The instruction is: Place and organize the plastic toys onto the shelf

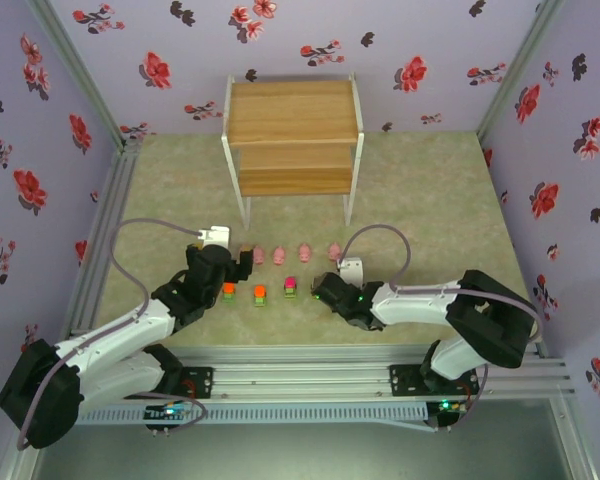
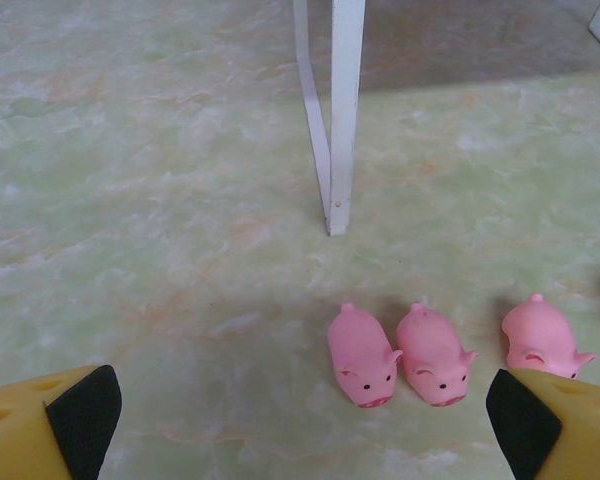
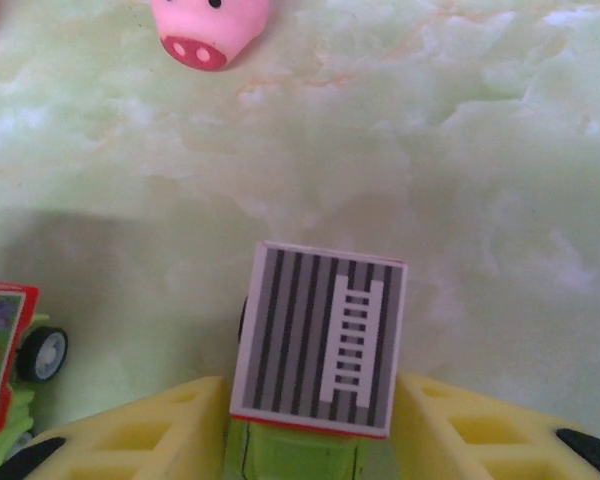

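Right gripper clamps the grey-topped toy by its green base, apparently resting on the table; the shelf stands well beyond (past the pink pigs). Left gripper hovers, jaws apart.

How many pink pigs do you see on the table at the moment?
4, in a row before the shelf: leftmost pig, second pig, third pig, rightmost pig. The left gripper may hide another.

Pig (snout only), wheeled toy: cut by picture edges. Grey-striped toy: base half hidden by right gripper.
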Robot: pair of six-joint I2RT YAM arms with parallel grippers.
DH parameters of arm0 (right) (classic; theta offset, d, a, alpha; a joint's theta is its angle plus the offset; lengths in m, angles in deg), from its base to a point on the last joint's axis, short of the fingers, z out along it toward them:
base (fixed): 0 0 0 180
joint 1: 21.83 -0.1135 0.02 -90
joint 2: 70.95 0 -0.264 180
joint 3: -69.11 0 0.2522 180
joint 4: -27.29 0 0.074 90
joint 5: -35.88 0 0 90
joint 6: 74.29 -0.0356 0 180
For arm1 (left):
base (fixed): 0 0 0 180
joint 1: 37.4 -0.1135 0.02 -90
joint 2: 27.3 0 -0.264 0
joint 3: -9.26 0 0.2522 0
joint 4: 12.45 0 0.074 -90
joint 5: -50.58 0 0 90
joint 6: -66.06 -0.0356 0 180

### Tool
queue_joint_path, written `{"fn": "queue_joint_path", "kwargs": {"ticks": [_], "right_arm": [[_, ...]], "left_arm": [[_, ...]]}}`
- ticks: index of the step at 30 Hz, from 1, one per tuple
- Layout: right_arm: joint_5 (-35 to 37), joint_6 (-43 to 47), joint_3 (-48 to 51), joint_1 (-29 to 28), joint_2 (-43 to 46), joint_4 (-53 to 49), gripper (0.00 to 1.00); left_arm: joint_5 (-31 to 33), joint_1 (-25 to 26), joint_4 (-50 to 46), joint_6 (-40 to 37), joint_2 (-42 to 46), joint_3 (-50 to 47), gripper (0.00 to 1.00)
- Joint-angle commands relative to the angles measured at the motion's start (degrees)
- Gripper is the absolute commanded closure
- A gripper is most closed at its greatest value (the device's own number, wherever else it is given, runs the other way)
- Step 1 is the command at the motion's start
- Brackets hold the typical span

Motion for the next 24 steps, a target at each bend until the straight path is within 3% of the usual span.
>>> {"fn": "queue_joint_path", "kwargs": {"ticks": [1, 24], "right_arm": [[3.17, -1.61, 0.87, -0.56, 1.95, -2.92, 0.75], [6.34, -4.49, 2.62, -0.55, -3.11, 2.69, 0.86]], "left_arm": [[-0.47, -0.47, 0.46, 1.06, -0.81, 1.95, 0.02], [-2.60, -0.71, 0.75, 0.71, -1.46, 2.21, 0.02]]}}
